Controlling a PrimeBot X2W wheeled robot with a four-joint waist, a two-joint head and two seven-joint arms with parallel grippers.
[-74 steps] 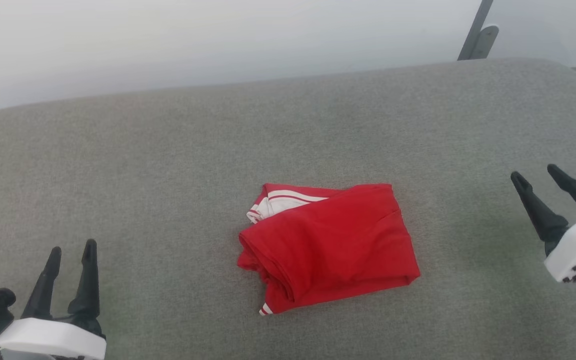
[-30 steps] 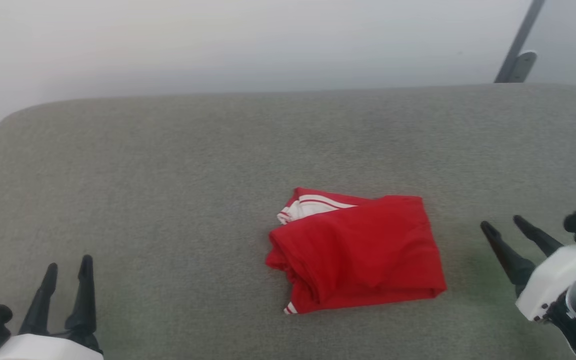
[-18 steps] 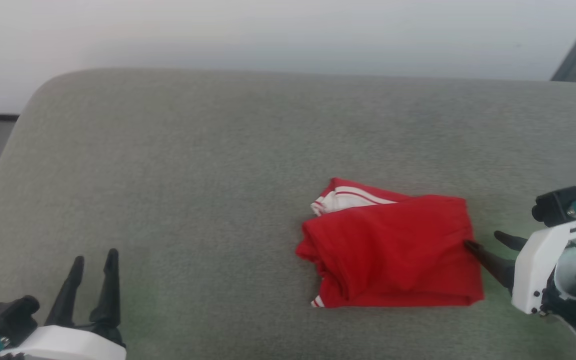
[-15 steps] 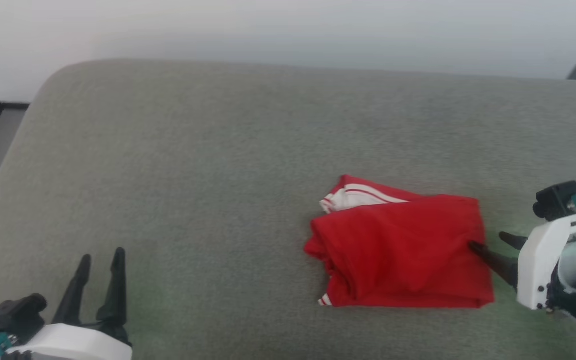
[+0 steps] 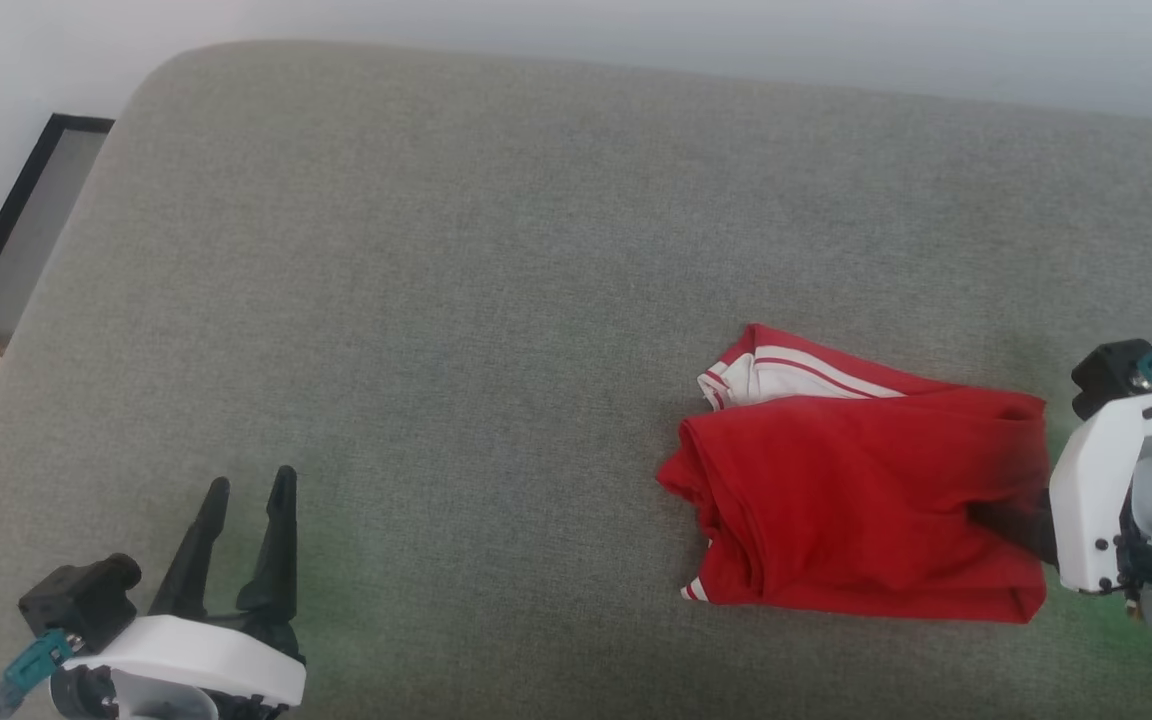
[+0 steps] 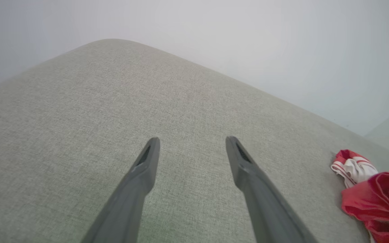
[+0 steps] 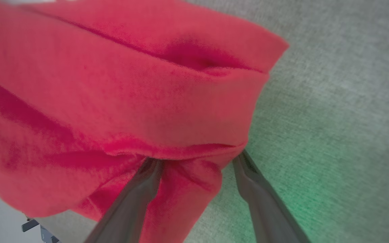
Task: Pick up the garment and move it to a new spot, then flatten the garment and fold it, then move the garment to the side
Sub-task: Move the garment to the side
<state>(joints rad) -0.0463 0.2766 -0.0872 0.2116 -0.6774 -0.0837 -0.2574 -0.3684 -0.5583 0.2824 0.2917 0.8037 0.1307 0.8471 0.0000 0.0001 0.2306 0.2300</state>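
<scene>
surface: grey woven upholstered cushion (image 5: 436,300), rounded corners | behind: plain pale wall (image 5: 636,30) | far left: black-framed grey panel (image 5: 26,240)

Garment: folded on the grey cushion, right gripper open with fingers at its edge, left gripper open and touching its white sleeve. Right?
No. The left gripper is open but not touching the white sleeve: the left wrist view shows its fingers over bare cushion, well apart from the garment. The rest holds: right gripper open, fingers at the folded garment's edge.
</scene>
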